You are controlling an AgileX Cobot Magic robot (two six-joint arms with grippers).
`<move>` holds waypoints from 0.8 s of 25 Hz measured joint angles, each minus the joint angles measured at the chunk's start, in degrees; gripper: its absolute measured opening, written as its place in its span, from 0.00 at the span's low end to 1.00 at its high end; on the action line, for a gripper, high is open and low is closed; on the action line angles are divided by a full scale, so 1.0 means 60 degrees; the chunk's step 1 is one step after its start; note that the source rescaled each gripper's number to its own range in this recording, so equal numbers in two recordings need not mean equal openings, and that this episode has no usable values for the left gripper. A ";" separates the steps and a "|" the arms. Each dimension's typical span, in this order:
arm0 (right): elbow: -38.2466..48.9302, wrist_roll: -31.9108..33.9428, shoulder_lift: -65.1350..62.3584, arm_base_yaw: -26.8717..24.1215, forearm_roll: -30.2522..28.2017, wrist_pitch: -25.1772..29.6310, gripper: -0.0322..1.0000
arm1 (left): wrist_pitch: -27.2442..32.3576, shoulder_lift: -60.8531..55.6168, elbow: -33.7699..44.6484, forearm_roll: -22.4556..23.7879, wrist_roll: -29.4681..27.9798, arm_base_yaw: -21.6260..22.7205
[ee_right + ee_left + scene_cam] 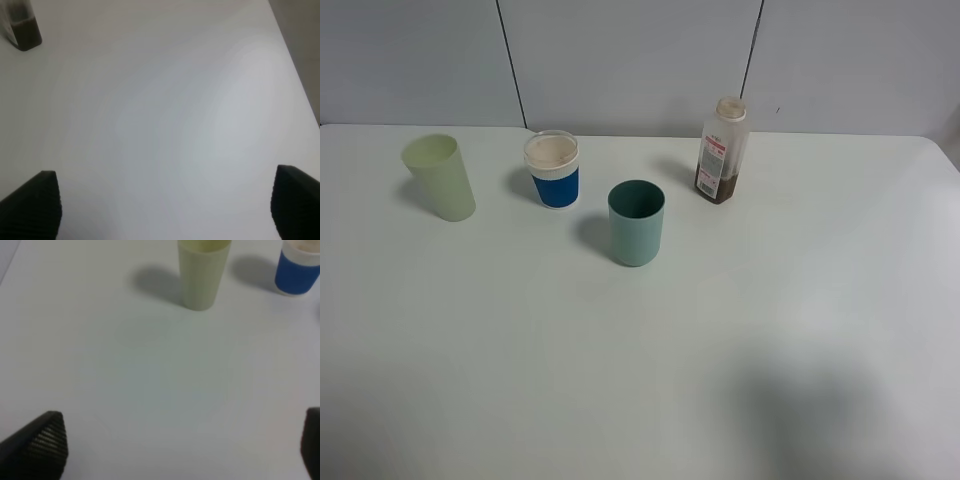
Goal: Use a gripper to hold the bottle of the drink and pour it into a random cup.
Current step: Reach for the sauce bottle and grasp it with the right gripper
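The bottle (722, 150) stands upright at the back right of the white table, with brown drink (714, 186) low in it. Its base also shows in the right wrist view (22, 30). The teal-green cup (636, 222) stands upright near the middle, left of the bottle and nearer the front. Neither arm shows in the exterior high view. My left gripper (182, 447) is open and empty above bare table. My right gripper (165, 205) is open and empty, well short of the bottle.
A pale yellow-green tumbler (440, 177) stands at the back left, also in the left wrist view (201, 272). A blue-and-white cup (553, 169) stands between it and the teal cup, also in the left wrist view (299, 267). The table's right edge (295, 65) lies beside my right gripper.
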 joint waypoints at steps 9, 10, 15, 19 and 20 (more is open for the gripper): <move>0.0000 0.0000 0.0000 0.0000 0.0000 0.0000 0.85 | 0.0000 0.0000 0.0000 0.0000 0.0000 0.0000; 0.0000 0.0000 0.0000 0.0000 0.0000 0.0000 0.85 | 0.0000 0.0000 0.0000 0.0000 0.0000 0.0000; 0.0000 0.0000 0.0000 0.0000 0.0000 0.0000 0.85 | 0.0000 0.0000 0.0000 0.0000 0.0000 0.0000; 0.0000 0.0000 0.0000 0.0000 0.0000 0.0000 0.85 | 0.0000 0.0000 0.0000 0.0000 0.0000 0.0000; 0.0000 0.0000 0.0000 0.0000 0.0000 0.0000 0.85 | 0.0000 0.0000 0.0000 0.0000 0.0000 0.0000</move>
